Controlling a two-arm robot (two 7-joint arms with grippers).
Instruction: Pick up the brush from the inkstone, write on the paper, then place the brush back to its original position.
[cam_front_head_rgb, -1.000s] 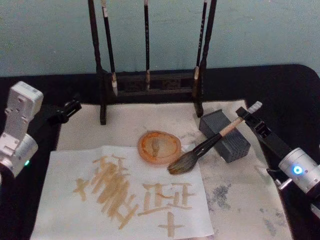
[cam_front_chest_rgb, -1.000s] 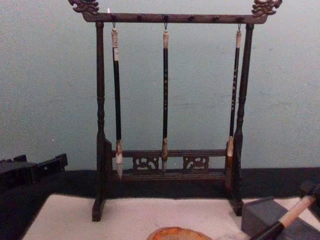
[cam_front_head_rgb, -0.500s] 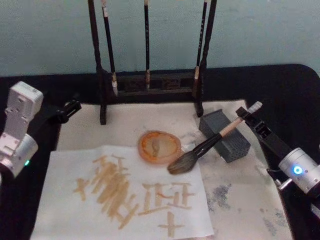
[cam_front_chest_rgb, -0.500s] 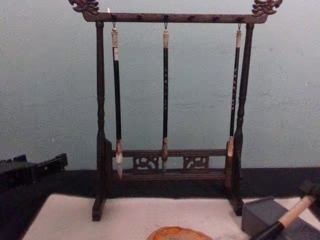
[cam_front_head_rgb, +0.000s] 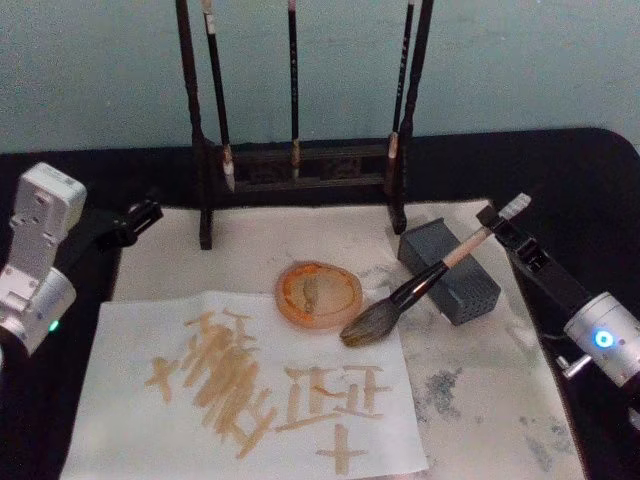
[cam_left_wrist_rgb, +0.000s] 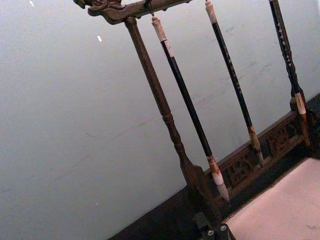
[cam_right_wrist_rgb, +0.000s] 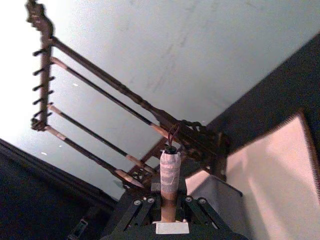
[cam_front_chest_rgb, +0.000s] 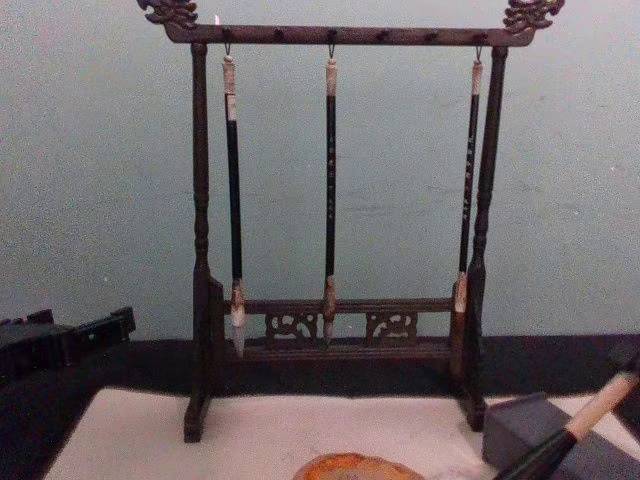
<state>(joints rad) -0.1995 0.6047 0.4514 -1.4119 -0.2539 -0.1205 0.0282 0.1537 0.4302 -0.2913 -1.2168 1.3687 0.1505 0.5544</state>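
The brush (cam_front_head_rgb: 425, 283) lies slanted, its black lower part leaning on the grey block inkstone (cam_front_head_rgb: 455, 278) and its bushy dark head at the paper's right edge. My right gripper (cam_front_head_rgb: 503, 222) is shut on the pale top end of the handle, behind and right of the inkstone. In the right wrist view the taped handle end (cam_right_wrist_rgb: 169, 172) stands between the fingers. The chest view shows the brush handle (cam_front_chest_rgb: 600, 405) above the inkstone (cam_front_chest_rgb: 528, 432) at the lower right. The paper (cam_front_head_rgb: 130, 400) is a white sheet at the front left, marked with tan strokes. My left gripper (cam_front_head_rgb: 140, 215) hangs idle at the back left.
A dark wooden rack (cam_front_head_rgb: 300, 165) with three slim hanging brushes stands at the back of the pale mat (cam_front_head_rgb: 480, 400). A round orange dish (cam_front_head_rgb: 320, 293) sits just left of the brush head. Grey smudges mark the mat's right side. Black tabletop surrounds the mat.
My right gripper has shifted slightly right and back, and the brush's handle and head have moved a little with it. The left arm has stayed still.
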